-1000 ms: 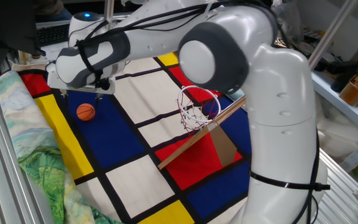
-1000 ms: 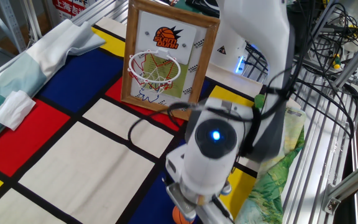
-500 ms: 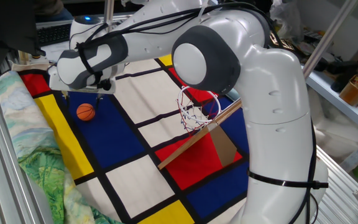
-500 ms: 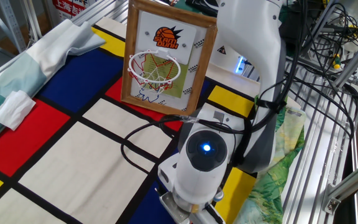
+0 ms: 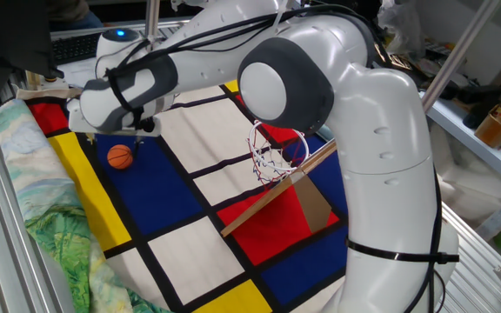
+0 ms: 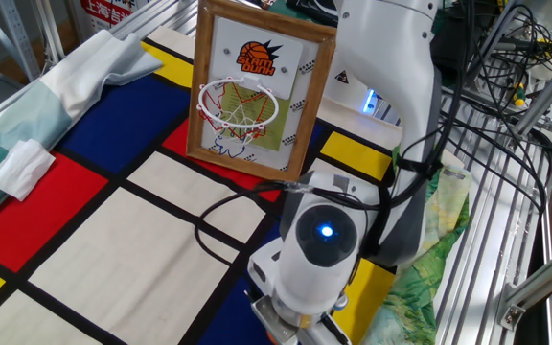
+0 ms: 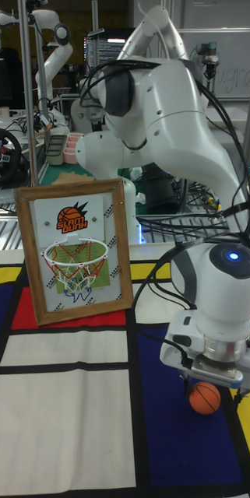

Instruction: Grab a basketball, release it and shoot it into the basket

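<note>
The Franka Panda arm (image 5: 381, 156) is glossy white with rounded, bulbous links and dark grey joint caps (image 5: 287, 80). Black cables (image 7: 218, 117) loop loosely along its outside. A blue indicator light (image 7: 233, 254) glows on the wrist housing, lower right of the tall fixed view.

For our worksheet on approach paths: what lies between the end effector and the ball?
Nothing. In the tall fixed view the end effector is down at the ball, with its open jaws on either side; the ball rests on the blue cloth.
</note>
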